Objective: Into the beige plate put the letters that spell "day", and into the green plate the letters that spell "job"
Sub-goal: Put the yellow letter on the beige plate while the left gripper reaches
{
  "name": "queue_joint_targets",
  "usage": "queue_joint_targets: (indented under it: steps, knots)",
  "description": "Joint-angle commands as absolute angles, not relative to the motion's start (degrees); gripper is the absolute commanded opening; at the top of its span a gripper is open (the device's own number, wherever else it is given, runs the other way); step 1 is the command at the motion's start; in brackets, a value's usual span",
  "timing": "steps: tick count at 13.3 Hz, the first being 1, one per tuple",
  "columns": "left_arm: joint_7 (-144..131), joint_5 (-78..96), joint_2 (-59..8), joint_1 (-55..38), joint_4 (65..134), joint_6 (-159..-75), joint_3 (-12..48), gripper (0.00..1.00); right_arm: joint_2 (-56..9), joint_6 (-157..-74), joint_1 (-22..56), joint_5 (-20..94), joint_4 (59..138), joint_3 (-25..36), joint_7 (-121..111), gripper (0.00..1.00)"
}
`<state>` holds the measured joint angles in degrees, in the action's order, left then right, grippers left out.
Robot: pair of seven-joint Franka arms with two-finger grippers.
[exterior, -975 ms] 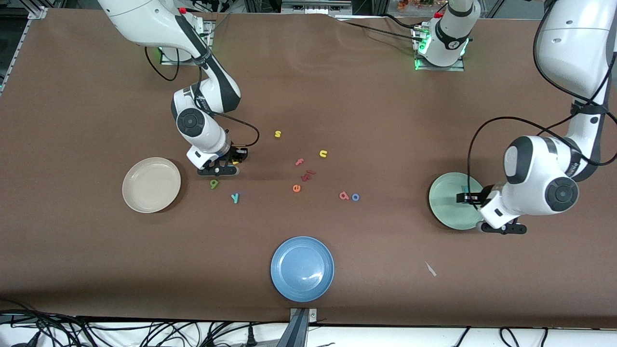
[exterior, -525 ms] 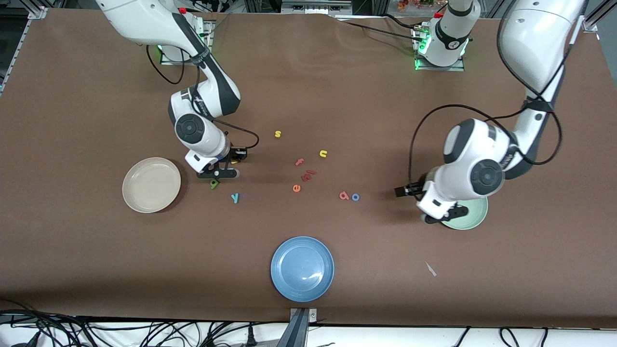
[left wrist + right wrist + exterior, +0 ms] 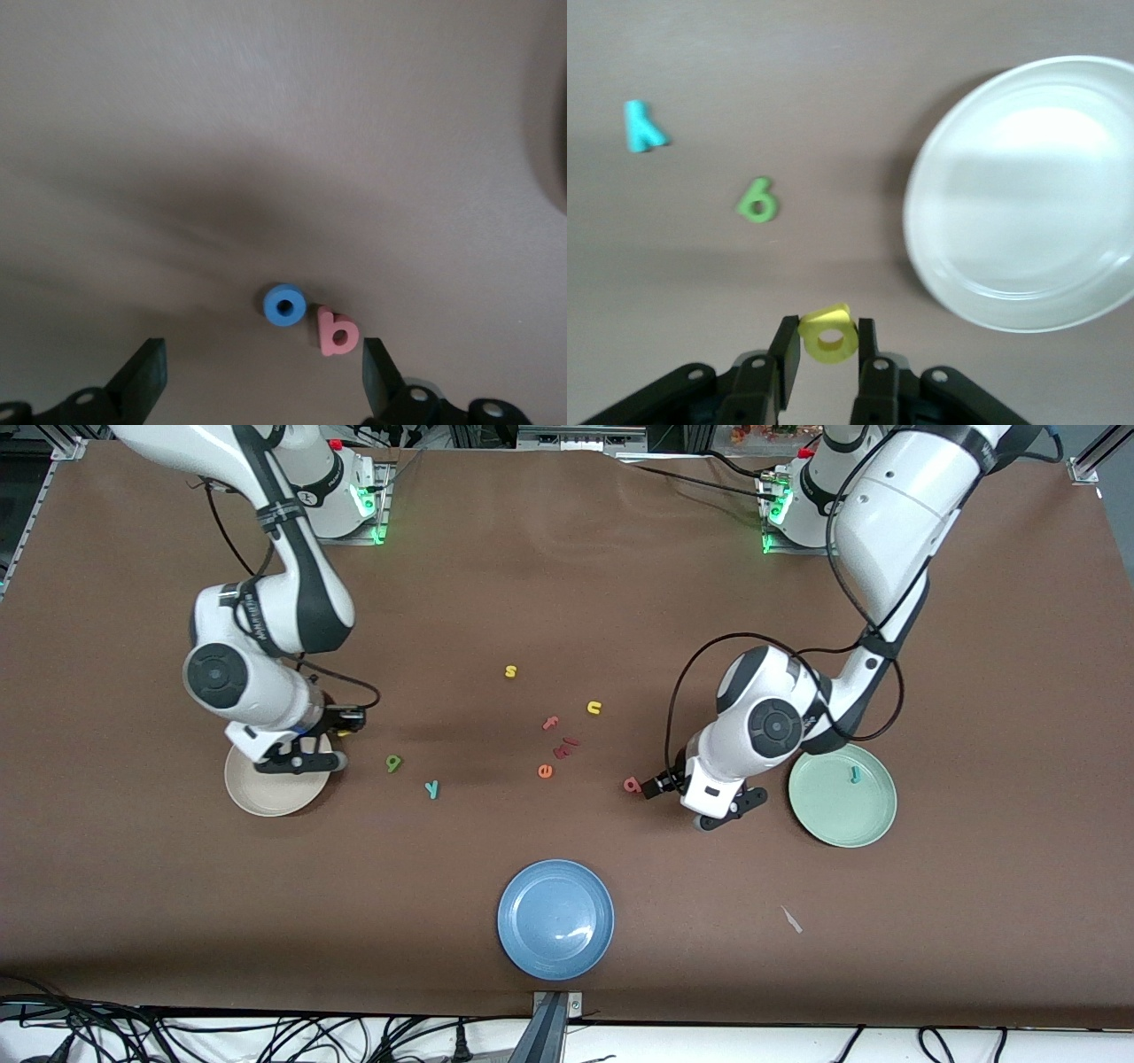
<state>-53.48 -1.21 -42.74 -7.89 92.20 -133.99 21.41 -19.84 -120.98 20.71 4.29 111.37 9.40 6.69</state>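
A brown table (image 3: 567,602) carries a beige plate (image 3: 266,797), a green plate (image 3: 842,810) and, nearest the front camera, a blue plate (image 3: 555,919). Small foam letters (image 3: 558,731) lie scattered mid-table between the beige and green plates.

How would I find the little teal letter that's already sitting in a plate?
Look toward the left arm's end of the table for the green plate. Inside it lies the teal j. It is the only letter in any plate; the teal y lies on bare table.

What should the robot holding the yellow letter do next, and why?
Probably carry it a little farther over the beige plate and let go. The right gripper is shut on the yellow letter, which hangs just beside the plate's rim.
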Motion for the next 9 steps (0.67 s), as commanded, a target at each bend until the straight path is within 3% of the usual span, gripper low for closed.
queue_joint_targets:
  steps: [1,3,7,8,9]
  knots:
    - [-55.19,-0.7,-45.17,-10.89,88.34,-133.86,18.91,0.71,-20.21,-121.2,20.83,5.1,111.62,12.73,4.83,0.14]
    - [-55.28,-0.79,-45.7,-13.87,87.63,-133.86,15.93,0.52,-22.14,-124.0,18.47,5.1,111.1,12.92,4.83,0.14]
    - [-56.07,-0.7,-46.14,-17.58,87.36,-133.86,12.3,0.5,-28.03,-128.23,15.91,5.19,108.02,12.92,4.83,0.16]
    - [-56.25,-0.62,-46.32,-17.67,87.28,-133.86,12.3,0.51,-28.39,-128.23,15.73,5.19,107.41,12.92,4.92,0.24]
    - [-56.86,-0.7,-46.58,-17.75,87.01,-133.86,12.3,0.52,-28.39,-127.97,15.65,6.4,107.23,12.83,6.05,0.76]
